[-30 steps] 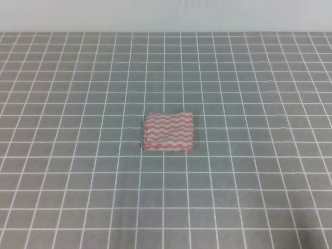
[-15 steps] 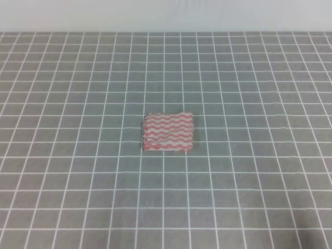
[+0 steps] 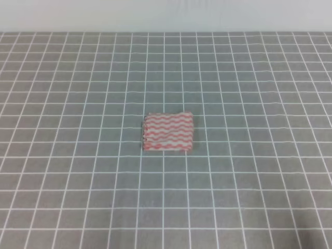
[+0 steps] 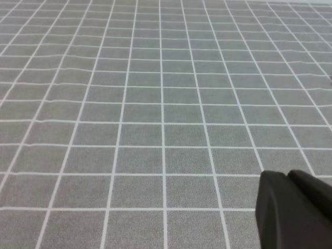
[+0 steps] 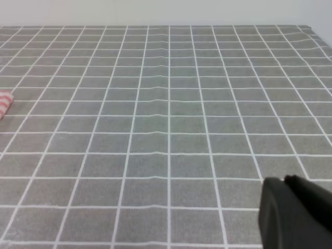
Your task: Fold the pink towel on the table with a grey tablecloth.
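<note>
The table with a grey tablecloth (image 3: 78,181) is seen to fill nearly the whole exterior high view, its white grid lines running to the left, right and near borders of the picture. Its far edge is met by a pale wall (image 3: 166,14) along the top. Slight ripples in the cloth are visible in both wrist views.

The pink towel (image 3: 168,132) is located near the middle of the table, lying flat as a compact rectangle a little wider than it is deep. Its far edge is slightly wavy, and its left edge shows stacked layers. Bare grid is seen on all four sides of it, with wide uncovered cloth to the left, right, front and rear. In the right wrist view only a small corner of the towel (image 5: 4,102) is caught at the left border.

The left gripper (image 4: 295,210) appears only as a dark body part in the lower right corner of its wrist view, above bare cloth; the opening of its fingers cannot be told. The right gripper (image 5: 294,211) is shown likewise, and its opening cannot be told either. Nothing is seen held by either.
</note>
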